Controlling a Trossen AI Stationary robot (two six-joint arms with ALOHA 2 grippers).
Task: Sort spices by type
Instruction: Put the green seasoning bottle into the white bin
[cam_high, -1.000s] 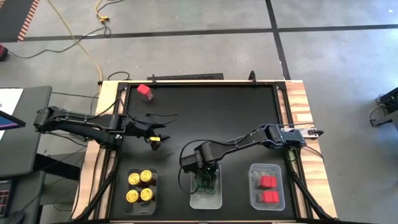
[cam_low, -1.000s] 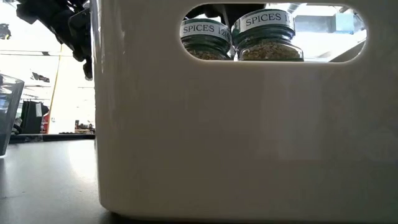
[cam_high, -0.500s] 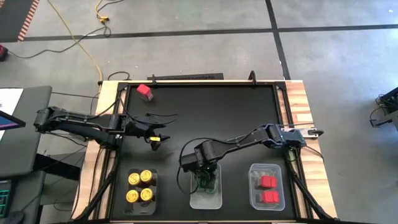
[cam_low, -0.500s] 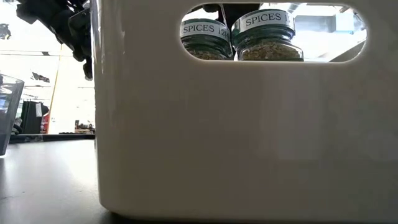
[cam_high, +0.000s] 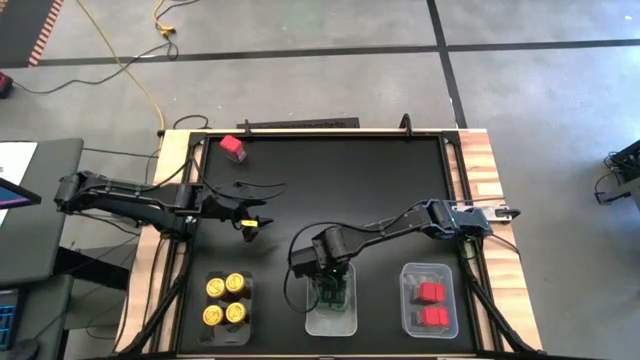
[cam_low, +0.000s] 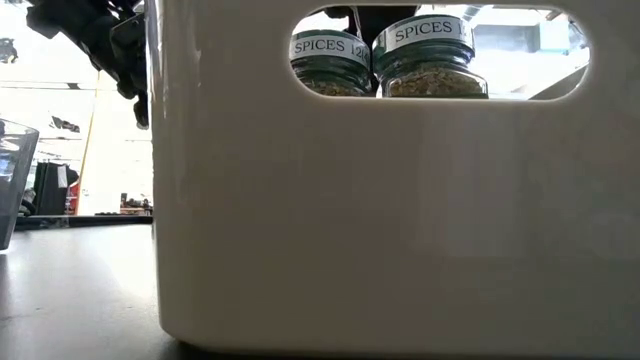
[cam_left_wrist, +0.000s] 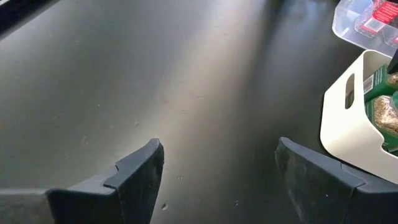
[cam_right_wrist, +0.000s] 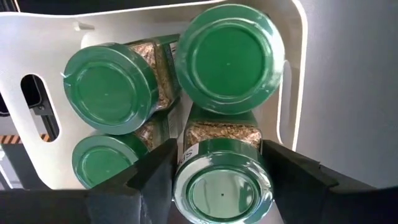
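Several green-lidded spice jars (cam_right_wrist: 227, 56) stand in a white tray (cam_high: 331, 318) at the near middle of the table. My right gripper (cam_right_wrist: 221, 180) points down into that tray and is shut on one of them (cam_right_wrist: 221, 186). Through the tray's handle slot, the low view shows two jars (cam_low: 330, 60). Yellow-lidded jars (cam_high: 225, 300) fill the near left tray. Red-lidded jars (cam_high: 430, 305) sit in the near right tray. A single red-lidded jar (cam_high: 232, 148) stands on the table at the far left. My left gripper (cam_left_wrist: 217, 174) hovers open over bare table, left of the middle. My right gripper pinches the green-lidded jar at its lid's rim (cam_right_wrist: 185, 186), one finger on each side. The fingers come from above, pointing down. The jar is upright inside the white tray, close against the other green-lidded jars. Whether its base rests on the tray floor is hidden.
The white tray's near wall (cam_low: 350, 220) fills most of the low view. The black table top (cam_high: 340, 190) lies bare but for the single red-lidded jar between the far edge and the three trays. Wooden rails (cam_high: 480, 160) border the table on its left and right sides.
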